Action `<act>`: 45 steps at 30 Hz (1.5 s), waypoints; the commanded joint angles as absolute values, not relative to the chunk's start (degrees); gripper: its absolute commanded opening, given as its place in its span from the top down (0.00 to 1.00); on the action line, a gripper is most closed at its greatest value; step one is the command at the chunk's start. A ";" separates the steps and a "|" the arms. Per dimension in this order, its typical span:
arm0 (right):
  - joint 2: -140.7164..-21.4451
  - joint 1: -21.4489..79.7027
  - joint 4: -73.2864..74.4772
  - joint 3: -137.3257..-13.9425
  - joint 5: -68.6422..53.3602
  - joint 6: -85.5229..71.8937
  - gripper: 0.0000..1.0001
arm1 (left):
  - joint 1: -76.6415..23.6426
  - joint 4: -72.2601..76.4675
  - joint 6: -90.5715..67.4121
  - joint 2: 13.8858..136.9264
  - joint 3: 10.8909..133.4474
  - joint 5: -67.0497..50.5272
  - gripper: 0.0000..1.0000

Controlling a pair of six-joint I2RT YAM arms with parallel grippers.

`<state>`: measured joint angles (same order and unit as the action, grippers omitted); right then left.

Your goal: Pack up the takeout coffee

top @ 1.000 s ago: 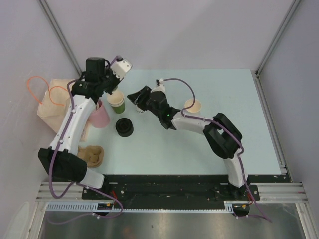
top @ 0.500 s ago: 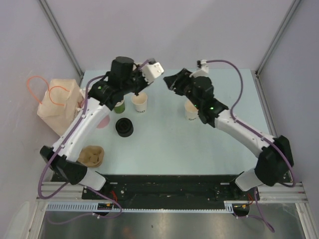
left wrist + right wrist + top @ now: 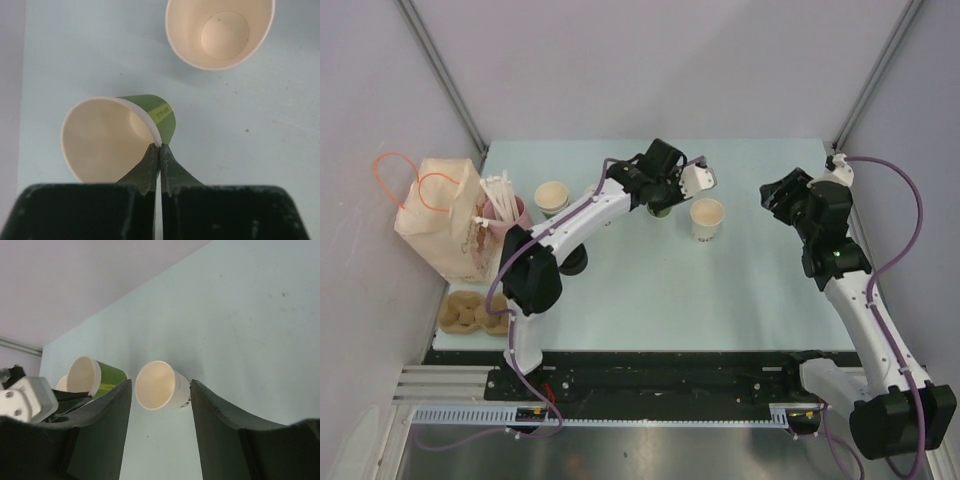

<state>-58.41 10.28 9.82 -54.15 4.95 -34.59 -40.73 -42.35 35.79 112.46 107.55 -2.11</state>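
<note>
My left gripper [image 3: 159, 148] is pinched tight on the rim of the green cup [image 3: 107, 137], near the middle of the table's [image 3: 650, 300] far edge. The white cup [image 3: 707, 218] stands just to its right, not touching. My right gripper [image 3: 778, 196] hangs spread and empty toward the right edge.

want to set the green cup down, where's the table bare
The widest bare stretch is the near-middle of the pale blue table, bordered by the white paper cup behind it, the left arm and the right arm. The left side is crowded: beige paper bag with orange handles, pink cup of white straws.
</note>
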 commanded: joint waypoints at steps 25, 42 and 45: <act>-49.22 0.44 15.47 -50.01 -7.82 -29.44 0.33 | -39.73 -41.84 33.40 119.54 111.79 -4.13 0.32; -51.32 17.83 14.33 -49.57 -7.12 -26.46 0.32 | -24.03 -42.45 28.14 78.68 79.30 -2.38 0.18; -53.52 21.61 13.98 -49.66 -6.24 -24.79 0.32 | -19.35 -42.45 29.78 73.67 70.34 -3.77 0.28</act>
<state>-51.51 18.09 15.94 -49.58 -7.18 -27.83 -24.12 -40.34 30.06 74.91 79.72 -1.76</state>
